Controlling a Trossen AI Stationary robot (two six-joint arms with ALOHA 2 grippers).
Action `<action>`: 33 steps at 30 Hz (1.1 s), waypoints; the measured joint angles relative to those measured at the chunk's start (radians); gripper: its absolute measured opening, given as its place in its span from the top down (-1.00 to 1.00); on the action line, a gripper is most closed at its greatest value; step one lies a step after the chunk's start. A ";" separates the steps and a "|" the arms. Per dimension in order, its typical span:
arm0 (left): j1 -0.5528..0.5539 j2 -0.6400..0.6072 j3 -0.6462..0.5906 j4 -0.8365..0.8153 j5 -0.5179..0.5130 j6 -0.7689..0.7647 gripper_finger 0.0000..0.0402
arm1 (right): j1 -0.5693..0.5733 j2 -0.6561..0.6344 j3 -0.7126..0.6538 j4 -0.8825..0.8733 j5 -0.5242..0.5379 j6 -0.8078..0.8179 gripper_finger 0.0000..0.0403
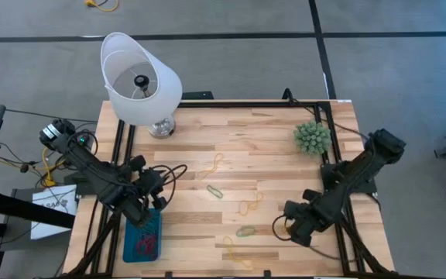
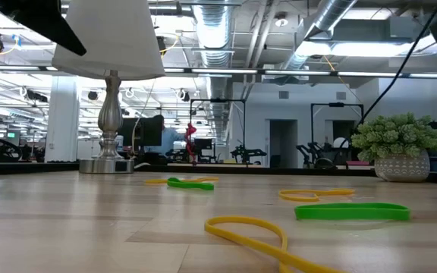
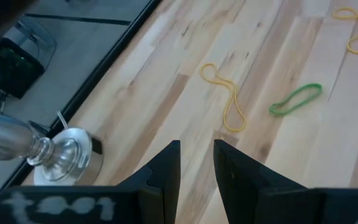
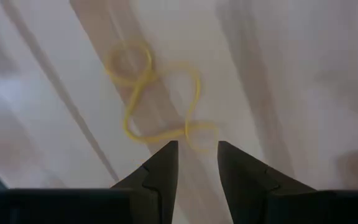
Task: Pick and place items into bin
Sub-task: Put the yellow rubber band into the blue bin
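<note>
Teal bin (image 1: 143, 242), wooden table (image 1: 269, 147), no legible writing

both grippers, left gripper (image 3: 196, 163) and right gripper (image 4: 196, 163), hover slightly parted.

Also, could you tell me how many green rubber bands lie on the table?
2. One green band lies near the table's middle; the second green band lies closer to the right gripper. Others may be hidden.
</note>
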 joint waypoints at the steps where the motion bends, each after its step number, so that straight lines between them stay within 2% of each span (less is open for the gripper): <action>1: 0.000 0.000 0.000 0.004 0.000 0.005 0.57 | 0.000 0.025 0.000 -0.001 -0.031 0.001 0.47; 7: 0.000 0.000 0.000 0.011 -0.009 0.009 0.57 | -0.012 0.151 0.000 0.001 -0.128 -0.023 0.47; 21: 0.000 0.000 0.000 0.011 -0.011 0.029 0.57 | -0.038 0.184 0.001 0.074 -0.126 -0.080 0.47; 33: 0.000 0.000 -0.001 0.015 -0.012 0.022 0.57 | -0.058 0.269 0.006 0.047 -0.142 -0.153 0.47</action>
